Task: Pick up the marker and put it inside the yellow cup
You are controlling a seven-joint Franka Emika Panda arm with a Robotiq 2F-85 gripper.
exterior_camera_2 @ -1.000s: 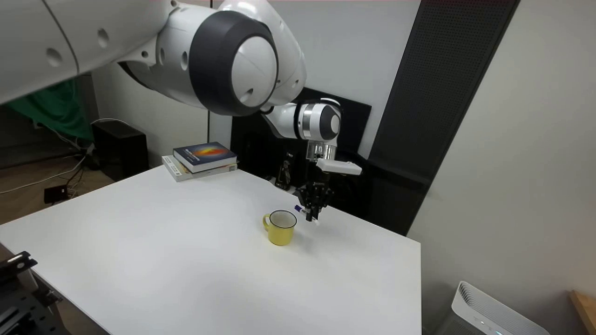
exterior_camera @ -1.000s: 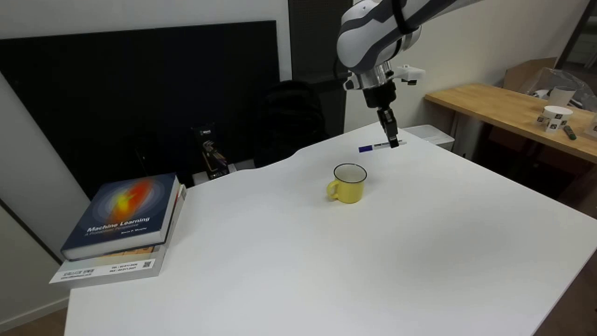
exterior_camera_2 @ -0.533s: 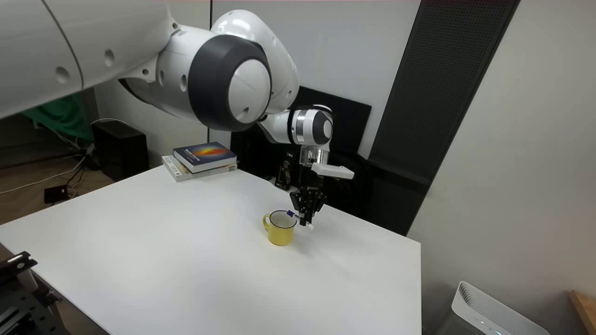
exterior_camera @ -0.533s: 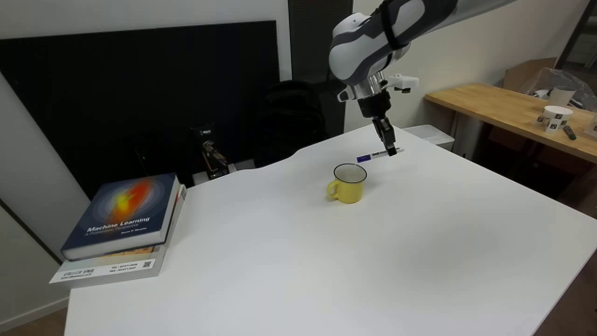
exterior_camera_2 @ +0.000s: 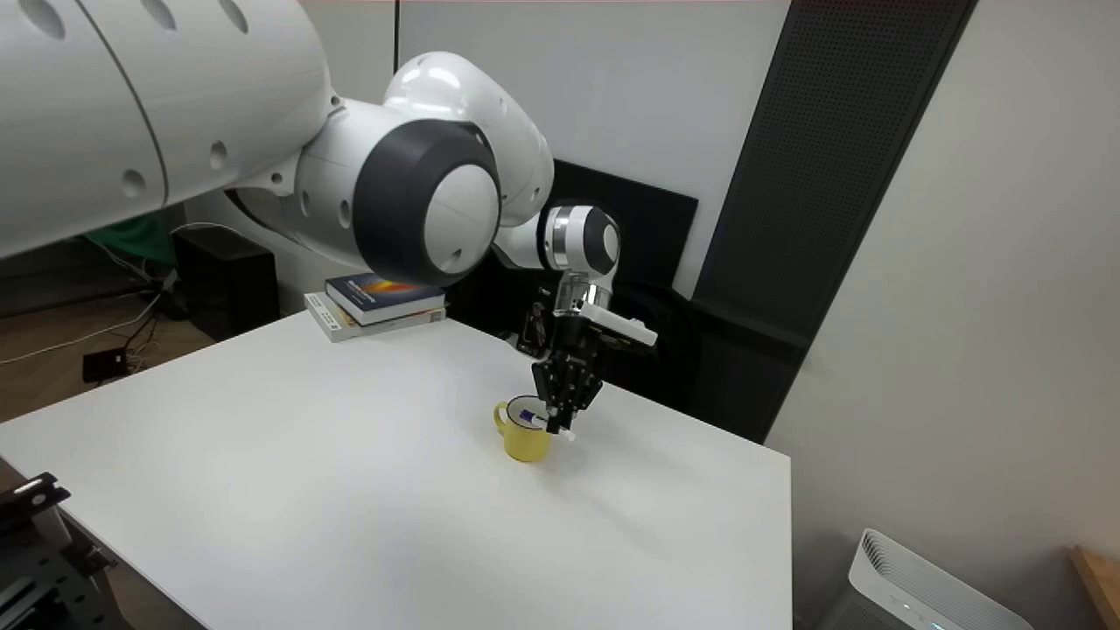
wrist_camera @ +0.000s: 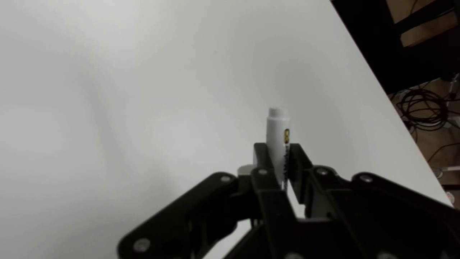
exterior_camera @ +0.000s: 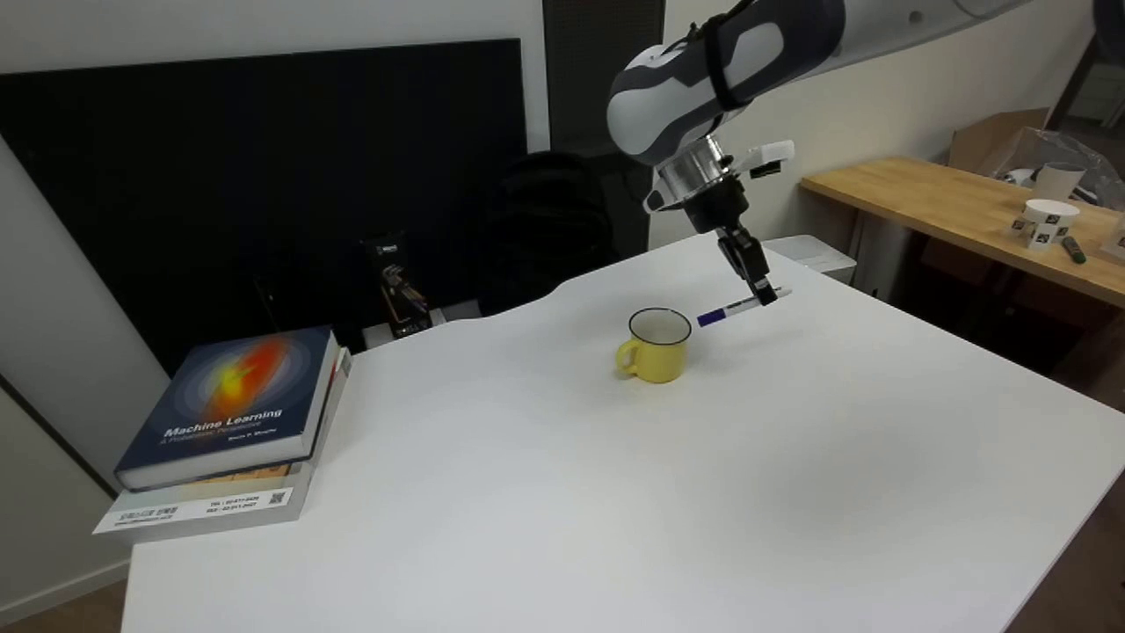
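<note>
Snugly, jaws pinch the cylindrical marker (wrist_camera: pixel 278 144) near the squat cup (exterior_camera: pixel 662 359).

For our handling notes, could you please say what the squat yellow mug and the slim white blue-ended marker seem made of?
The squat yellow mug looks smooth, perhaps enamelled metal or glazed ceramic: thin dark rim, pale inside. The slim white blue-ended marker is probably smooth plastic: even, printed barrel.

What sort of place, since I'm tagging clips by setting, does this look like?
Probably a research lab or office: a Machine Learning book on another book, a robot arm over a white table, and a separate wooden desk.
</note>
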